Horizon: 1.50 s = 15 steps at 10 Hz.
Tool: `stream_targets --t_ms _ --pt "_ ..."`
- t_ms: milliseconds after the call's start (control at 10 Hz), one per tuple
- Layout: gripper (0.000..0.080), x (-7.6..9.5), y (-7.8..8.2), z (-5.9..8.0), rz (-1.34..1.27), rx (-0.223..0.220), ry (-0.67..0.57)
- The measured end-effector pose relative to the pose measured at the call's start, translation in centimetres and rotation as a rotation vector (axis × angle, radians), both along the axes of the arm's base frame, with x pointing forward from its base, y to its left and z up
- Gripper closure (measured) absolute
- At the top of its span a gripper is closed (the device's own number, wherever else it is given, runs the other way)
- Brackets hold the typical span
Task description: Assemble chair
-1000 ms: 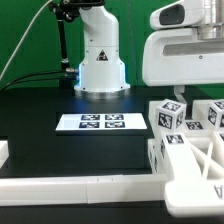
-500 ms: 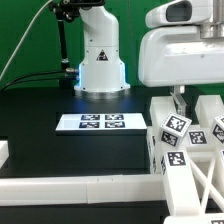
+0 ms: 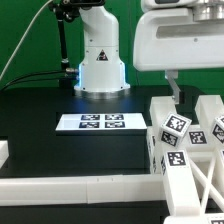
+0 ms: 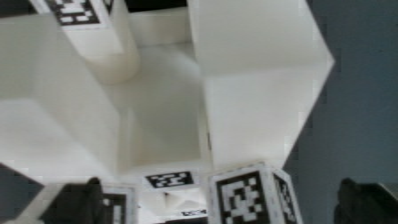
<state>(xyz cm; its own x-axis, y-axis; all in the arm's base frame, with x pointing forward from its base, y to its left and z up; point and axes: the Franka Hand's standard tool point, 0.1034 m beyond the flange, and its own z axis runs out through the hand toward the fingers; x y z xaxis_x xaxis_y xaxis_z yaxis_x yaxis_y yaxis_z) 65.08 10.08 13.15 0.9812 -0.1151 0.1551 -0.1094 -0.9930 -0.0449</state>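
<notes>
Claw (image 3: 172, 88) risen since earlier | seemingly empty | chair (image 3: 190, 150) moved

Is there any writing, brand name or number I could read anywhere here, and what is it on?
No readable words or numbers.
Flat white marker board: black-and-white square tags only, no letters.
Blocky matte white plastic chair parts: the same kind of tags, no text.
White robot base: one small dark mark, too small to read.

White tagged chair (image 3: 190, 150) parts (image 4: 196, 100) clustered at the exterior view's right, against the rim wall
</notes>
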Motion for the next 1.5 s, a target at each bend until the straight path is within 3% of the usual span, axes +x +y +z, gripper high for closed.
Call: stream_targets --t_ms 200,700,1000,1200,1500 --pt "0.015 -1.8 0.1 -0.5 -0.013 0.002 -0.029" --pt "0.015 -1.7 -0.1 -0.5 -0.014 0.001 -0.027" --pt "0.015 -3.5 -0.7 -1.3 -0.022 -0.003 -0.012" --pt "0.015 -5.1 -0.8 -3.0 -0.02 -0.01 -0.039" --pt "0.015 -4.9 -0.4 -2.9 -0.014 -0.011 -0.073"
